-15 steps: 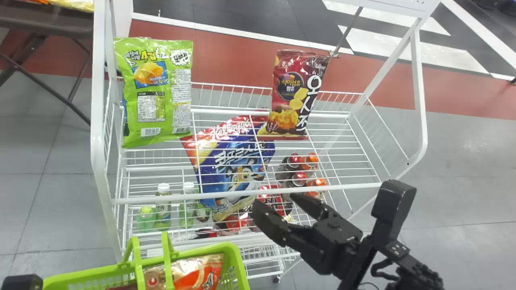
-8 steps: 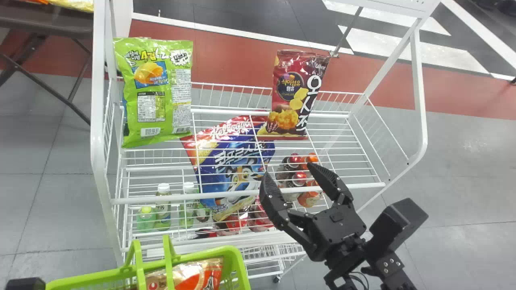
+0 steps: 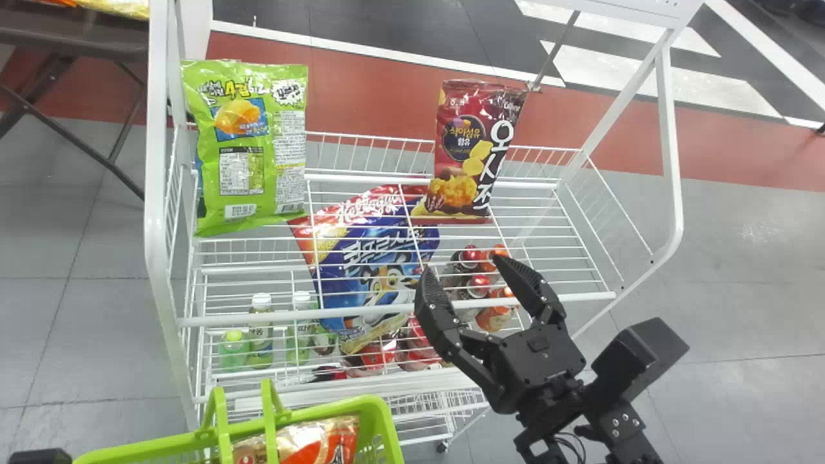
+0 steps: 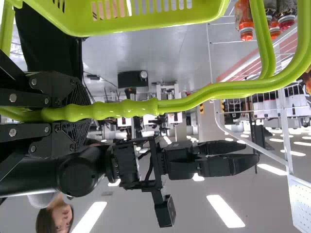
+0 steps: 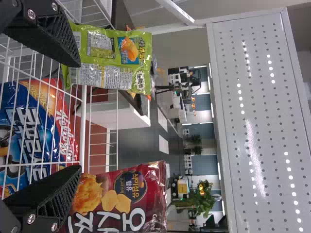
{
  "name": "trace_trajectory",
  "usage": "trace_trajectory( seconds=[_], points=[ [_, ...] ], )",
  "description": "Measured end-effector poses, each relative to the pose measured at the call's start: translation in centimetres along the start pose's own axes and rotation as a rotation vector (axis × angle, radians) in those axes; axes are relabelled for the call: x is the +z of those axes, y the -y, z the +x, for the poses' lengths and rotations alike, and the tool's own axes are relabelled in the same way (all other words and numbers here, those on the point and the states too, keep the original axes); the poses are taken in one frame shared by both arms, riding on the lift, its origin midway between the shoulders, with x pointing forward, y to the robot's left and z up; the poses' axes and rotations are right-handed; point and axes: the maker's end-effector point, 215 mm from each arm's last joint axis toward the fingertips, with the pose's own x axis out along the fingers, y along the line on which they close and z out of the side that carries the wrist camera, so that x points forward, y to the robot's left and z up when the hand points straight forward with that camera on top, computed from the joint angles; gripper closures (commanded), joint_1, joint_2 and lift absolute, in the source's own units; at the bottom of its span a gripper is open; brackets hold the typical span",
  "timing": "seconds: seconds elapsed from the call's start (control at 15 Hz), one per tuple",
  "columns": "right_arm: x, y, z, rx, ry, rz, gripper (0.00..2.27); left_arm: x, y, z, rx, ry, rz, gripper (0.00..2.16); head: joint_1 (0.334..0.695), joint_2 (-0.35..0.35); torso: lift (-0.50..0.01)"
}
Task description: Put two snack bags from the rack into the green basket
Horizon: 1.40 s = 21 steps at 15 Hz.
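my right gripper [image 3: 463, 269] is open at near edge of white wire rack [image 3: 154, 225]; maroon foil snack bag [image 3: 465, 154] stands farther. my left gripper [image 4: 77, 113] is closed on green plastic basket [image 3: 366, 403]'s handle [image 4: 194, 97].

Snack bags [image 3: 252, 151] and bottles [image 3: 260, 338] on rack [image 3: 155, 219]

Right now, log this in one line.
Right end effector: open, empty | left end effector: closed on green plastic basket handle | orange foil bag in basket | white wire rack: green foil bag, red bag

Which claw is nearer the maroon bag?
Right. The right claw is open just short of the maroon bag; the left claw, gripping the basket handle, is farther off, leftward.
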Motion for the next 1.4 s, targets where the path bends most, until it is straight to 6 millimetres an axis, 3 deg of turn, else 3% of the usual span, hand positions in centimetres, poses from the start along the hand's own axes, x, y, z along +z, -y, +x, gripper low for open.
trace_trajectory(
  seconds=[1.4],
  points=[
    [0.45,-0.22,0.11,-0.003,0.01,0.005,0.06,-0.14,0.31,-0.16,0.005,0.001,0.01,1.47,0.695,-0.35,-0.006]
  ],
)
